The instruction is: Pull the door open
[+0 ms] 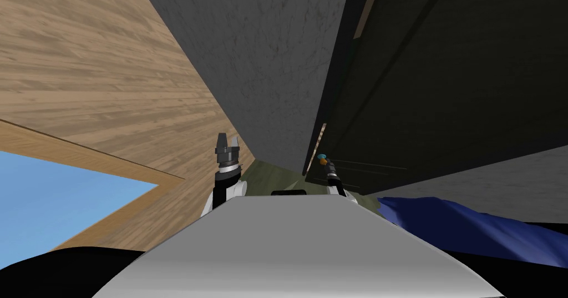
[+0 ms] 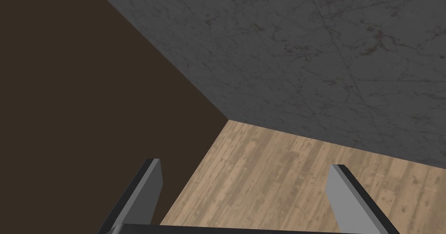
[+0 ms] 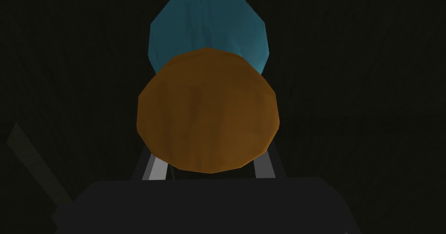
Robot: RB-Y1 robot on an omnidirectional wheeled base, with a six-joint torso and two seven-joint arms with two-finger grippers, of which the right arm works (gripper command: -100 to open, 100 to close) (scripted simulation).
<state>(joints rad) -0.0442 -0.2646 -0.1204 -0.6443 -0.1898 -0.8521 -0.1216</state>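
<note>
Right end effector (image 3: 209, 166) clasps orange knob (image 3: 208, 109) — fingertips hidden.

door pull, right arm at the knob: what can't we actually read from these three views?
1. Right wrist view: the orange round knob covers the fingertips of the right gripper; grip depth hidden.
2. Same view: teal disc behind the knob, half covered by it.
3. Same view: dark door too dim to show edges or hinges.
4. Head view: knob and gripper too small for detail; door cut off by the top edge.
</note>
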